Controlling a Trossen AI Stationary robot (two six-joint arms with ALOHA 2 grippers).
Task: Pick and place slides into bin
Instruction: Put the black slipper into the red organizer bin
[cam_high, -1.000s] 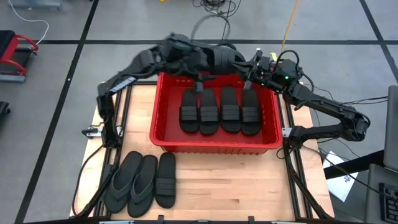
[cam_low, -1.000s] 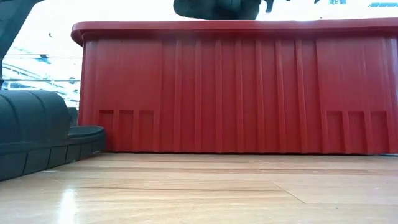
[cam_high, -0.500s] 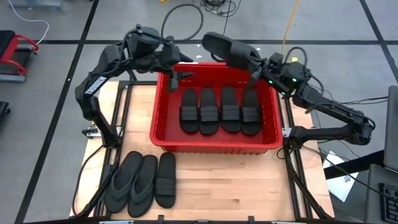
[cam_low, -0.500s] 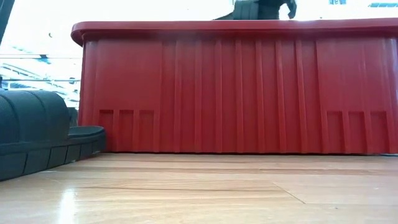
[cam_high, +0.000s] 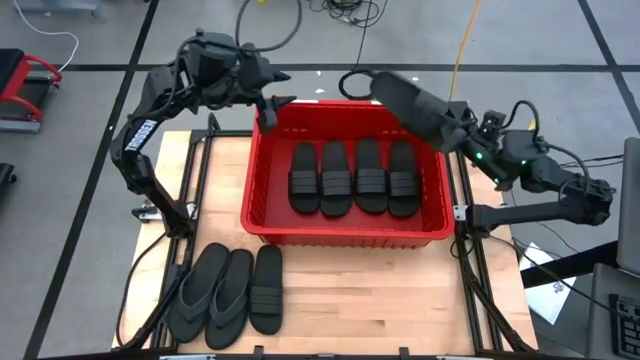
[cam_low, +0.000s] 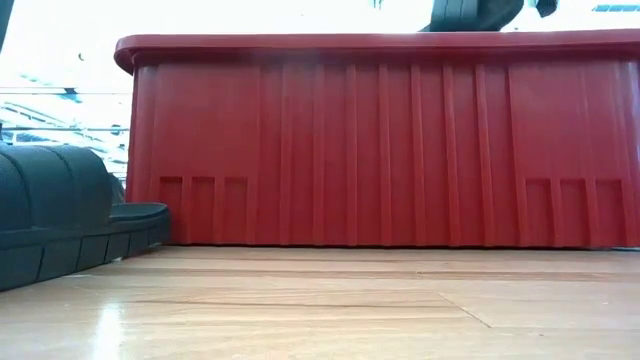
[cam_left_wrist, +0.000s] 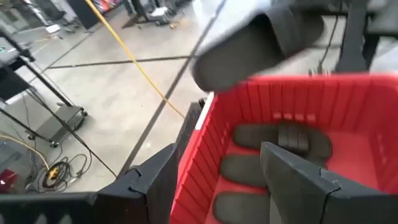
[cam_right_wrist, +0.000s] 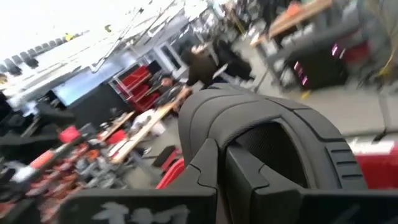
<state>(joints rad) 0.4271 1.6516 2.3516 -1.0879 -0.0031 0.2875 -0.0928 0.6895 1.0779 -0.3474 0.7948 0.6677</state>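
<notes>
The red bin stands mid-table with several black slides lying side by side on its floor. One more slide hangs in the air over the bin's far right corner, with my right gripper shut on it. It also shows over the rim in the low view. My left gripper hovers open at the bin's far left corner, holding nothing. Three slides lie flat on the table, near left of the bin. My right gripper holds the slide at the end nearest it, by its ribbed band strap, which arches just beyond the two fingers. The fingers come about level from the table's right, along the slide. The slide is lifted clear, pointing toward the far left.
The bin's near wall fills the low view, with a slide on the table left of it. Bare wood lies near the front edge and right of the three slides. Cables and a yellow cord lie on the floor beyond the table.
Both grippers were together at the slide above the bin's far edge. My left gripper has come away from it and drawn back toward the far left. My right gripper has carried the slide toward the table's right edge, rolling it as it went.
</notes>
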